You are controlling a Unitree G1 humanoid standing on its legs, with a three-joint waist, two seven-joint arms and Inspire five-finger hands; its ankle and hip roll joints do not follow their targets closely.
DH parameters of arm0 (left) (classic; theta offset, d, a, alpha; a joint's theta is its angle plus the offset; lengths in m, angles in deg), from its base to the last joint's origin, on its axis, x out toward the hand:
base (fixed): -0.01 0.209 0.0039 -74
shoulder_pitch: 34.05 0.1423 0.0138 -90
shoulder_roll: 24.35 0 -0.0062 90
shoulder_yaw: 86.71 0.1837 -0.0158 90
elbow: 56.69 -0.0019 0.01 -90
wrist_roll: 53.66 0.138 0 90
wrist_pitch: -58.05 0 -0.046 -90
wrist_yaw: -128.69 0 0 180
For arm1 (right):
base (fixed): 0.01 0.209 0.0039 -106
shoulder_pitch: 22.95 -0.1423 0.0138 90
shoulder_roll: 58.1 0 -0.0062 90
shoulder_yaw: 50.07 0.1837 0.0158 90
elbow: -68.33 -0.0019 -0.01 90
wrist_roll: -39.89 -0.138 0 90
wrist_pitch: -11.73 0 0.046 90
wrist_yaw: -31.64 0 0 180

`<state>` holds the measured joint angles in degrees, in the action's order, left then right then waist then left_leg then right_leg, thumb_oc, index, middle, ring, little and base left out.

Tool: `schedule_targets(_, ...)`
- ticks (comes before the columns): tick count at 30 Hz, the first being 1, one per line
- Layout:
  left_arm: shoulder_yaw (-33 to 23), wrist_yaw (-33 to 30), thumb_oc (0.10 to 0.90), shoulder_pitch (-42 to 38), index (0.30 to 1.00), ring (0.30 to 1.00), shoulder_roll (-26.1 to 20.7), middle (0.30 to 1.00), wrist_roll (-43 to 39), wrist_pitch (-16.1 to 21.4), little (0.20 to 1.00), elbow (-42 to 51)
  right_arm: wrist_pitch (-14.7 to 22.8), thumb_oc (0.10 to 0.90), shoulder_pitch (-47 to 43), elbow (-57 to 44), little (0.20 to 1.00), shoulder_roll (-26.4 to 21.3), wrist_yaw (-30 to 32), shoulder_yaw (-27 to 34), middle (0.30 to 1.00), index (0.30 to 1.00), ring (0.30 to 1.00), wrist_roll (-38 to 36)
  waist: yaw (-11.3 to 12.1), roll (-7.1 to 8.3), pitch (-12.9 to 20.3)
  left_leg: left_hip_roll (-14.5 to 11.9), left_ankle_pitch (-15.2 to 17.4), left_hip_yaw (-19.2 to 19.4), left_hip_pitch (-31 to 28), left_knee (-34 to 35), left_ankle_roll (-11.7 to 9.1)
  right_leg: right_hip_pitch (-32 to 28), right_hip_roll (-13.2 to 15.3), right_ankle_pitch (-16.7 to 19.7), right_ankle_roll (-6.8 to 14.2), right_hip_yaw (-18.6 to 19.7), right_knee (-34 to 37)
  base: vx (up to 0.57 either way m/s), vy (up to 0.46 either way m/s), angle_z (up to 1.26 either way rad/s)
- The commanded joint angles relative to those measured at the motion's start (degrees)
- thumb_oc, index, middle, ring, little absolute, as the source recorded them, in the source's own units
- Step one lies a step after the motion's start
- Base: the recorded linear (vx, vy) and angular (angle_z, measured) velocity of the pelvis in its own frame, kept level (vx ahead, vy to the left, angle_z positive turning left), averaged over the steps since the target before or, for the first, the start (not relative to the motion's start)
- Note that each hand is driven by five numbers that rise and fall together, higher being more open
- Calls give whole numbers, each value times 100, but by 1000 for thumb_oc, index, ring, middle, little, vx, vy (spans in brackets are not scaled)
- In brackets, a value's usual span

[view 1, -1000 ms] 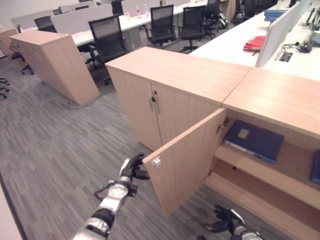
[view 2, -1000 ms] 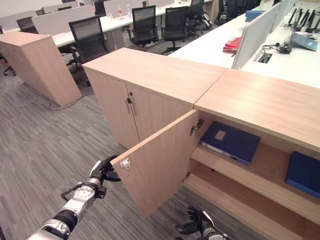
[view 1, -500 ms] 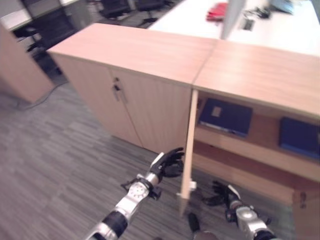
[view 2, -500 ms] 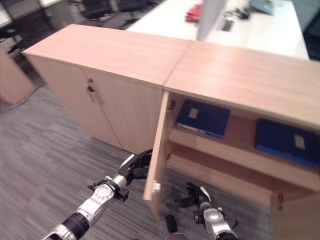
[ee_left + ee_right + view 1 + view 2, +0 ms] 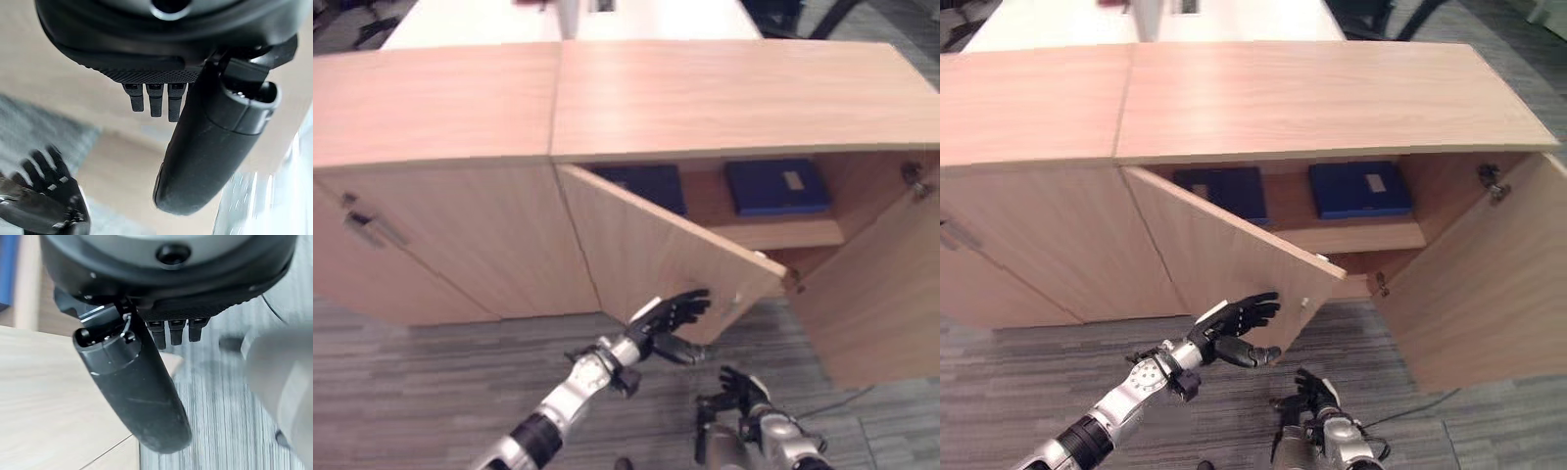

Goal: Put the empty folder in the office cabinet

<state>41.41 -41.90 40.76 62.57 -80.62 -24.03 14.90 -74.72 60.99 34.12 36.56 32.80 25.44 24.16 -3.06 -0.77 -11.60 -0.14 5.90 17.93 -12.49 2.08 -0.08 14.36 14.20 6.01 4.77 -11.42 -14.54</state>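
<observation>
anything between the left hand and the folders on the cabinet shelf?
Yes. The half-open left door stands between the left hand and the two blue folders; the hand's straight fingers lie against its outer face.

Two blue folders (image 5: 1359, 189) (image 5: 1222, 191) lie flat on the cabinet shelf (image 5: 1361, 233).

The left arm enters from seven o'clock and reaches toward one o'clock, ending in the left hand (image 5: 668, 321) near the middle of the view, fingers straight and spread, thumb held apart below them. The right hand (image 5: 740, 389) sits low at five o'clock, its fingers relaxed and pointing up, nothing held in it.
</observation>
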Motion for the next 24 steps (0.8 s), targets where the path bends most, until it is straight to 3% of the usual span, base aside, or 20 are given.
schedule_targets(1,-834,-161,800,-420,900,900,281,900,301,584,900,279,231,800,311,-177,900,-363,19,288,900,900,900,23,-193,81,518,-537,-46,-138,597,57,-292,-1030,270,-277,788,133,985,46,-259,-144)
schedule_targets(4,-1230,-499,800,-542,900,900,337,900,435,652,900,-337,246,800,617,-40,900,-361,-33,409,900,900,900,-76,-326,143,655,-641,-110,-55,558,18,-395,-1092,120,-270,799,379,1254,99,-275,-112)
schedule_targets(9,-1960,-1065,800,-685,900,900,308,900,504,726,900,-1303,288,800,888,430,900,-538,-94,515,900,900,900,-152,-555,150,728,-1117,-328,79,399,-150,-707,-1234,-284,-434,661,492,1344,72,-324,-30)
schedule_targets(10,-2213,-1029,800,-460,900,900,225,900,386,711,900,-1360,256,800,907,676,900,-609,-138,566,900,900,900,-129,-577,95,718,-1389,-608,154,401,-487,-843,-1305,-520,-586,527,514,1327,55,-263,-34)
schedule_targets(11,-2218,-1026,800,-453,900,900,224,900,384,709,900,-1355,259,800,906,681,900,-612,-140,562,900,900,900,-130,-577,84,716,-1412,-605,154,402,-502,-859,-1308,-540,-589,515,513,1325,76,-289,-34)
schedule_targets(13,-2339,-929,800,-147,900,900,180,900,361,662,900,-1386,245,800,981,854,900,-631,-151,662,900,900,900,-128,-516,34,652,-1763,-1207,90,577,-1052,-976,-1492,-792,-712,354,484,1385,61,-241,-34)
schedule_targets(14,-2401,-886,800,18,900,900,158,900,404,633,900,-1482,233,800,1011,911,900,-662,-157,727,900,900,900,-147,-482,79,574,-1933,-1525,47,740,-1490,-1015,-1629,-884,-762,254,479,1423,72,-355,-51)
schedule_targets(15,-2577,-837,800,406,900,900,122,900,448,572,900,-1621,200,800,1003,981,900,-732,-146,808,900,900,900,-171,-391,209,492,-1982,-1693,-112,1004,-2148,-905,-1768,-936,-772,110,582,1511,47,-270,-52)
schedule_targets(16,-2580,-836,800,406,900,900,120,900,449,572,900,-1620,200,800,1000,981,900,-730,-146,806,900,900,900,-171,-390,214,509,-1976,-1716,-104,1020,-2130,-899,-1742,-933,-754,106,587,1515,38,-237,-62)
schedule_targets(17,-2611,-811,800,576,900,900,116,900,485,557,900,-1699,184,800,964,1011,900,-748,-144,826,900,900,900,-202,-320,268,483,-1839,-1626,-233,1157,-2332,-802,-1767,-912,-750,83,669,1560,35,-94,-58)
schedule_targets(18,-2620,-811,800,768,900,900,114,900,631,552,900,-1794,172,800,898,1055,900,-798,-137,827,900,900,900,-208,-186,298,443,-1511,-1399,-480,1340,-2388,-699,-1826,-914,-764,74,831,1628,36,-91,-47)
schedule_targets(19,-2621,-812,800,767,900,900,113,900,633,553,900,-1794,172,800,896,1056,900,-797,-137,826,900,900,900,-208,-183,307,459,-1499,-1417,-470,1356,-2374,-690,-1802,-903,-751,77,836,1630,67,-57,-52)
schedule_targets(20,-2601,-782,800,904,900,900,111,900,746,536,900,-1832,174,800,850,1089,900,-833,-125,832,900,900,900,-197,-70,310,430,-1231,-1196,-683,1511,-2356,-619,-1881,-910,-780,91,945,1680,157,-11,-83)
schedule_targets(21,-2601,-716,800,1191,900,900,139,900,897,512,900,-1976,178,800,776,1153,900,-884,-104,871,900,900,900,-214,128,297,394,-760,-778,-1044,1676,-1919,-495,-1980,-903,-820,139,1123,1767,220,9,-78)
schedule_targets(22,-2584,-682,800,1281,900,900,152,900,949,488,900,-2059,194,800,742,1169,900,-920,-105,908,900,900,900,-240,183,268,379,-598,-620,-1164,1683,-1602,-458,-2003,-899,-845,160,1153,1781,229,52,-75)
schedule_targets(24,-2502,-618,800,1472,900,900,175,900,1197,447,900,-2376,216,800,658,1225,900,-983,-82,975,900,900,900,-284,328,176,364,-283,-672,-1452,1882,-1051,-428,-2078,-985,-888,168,1226,1823,182,48,-53)
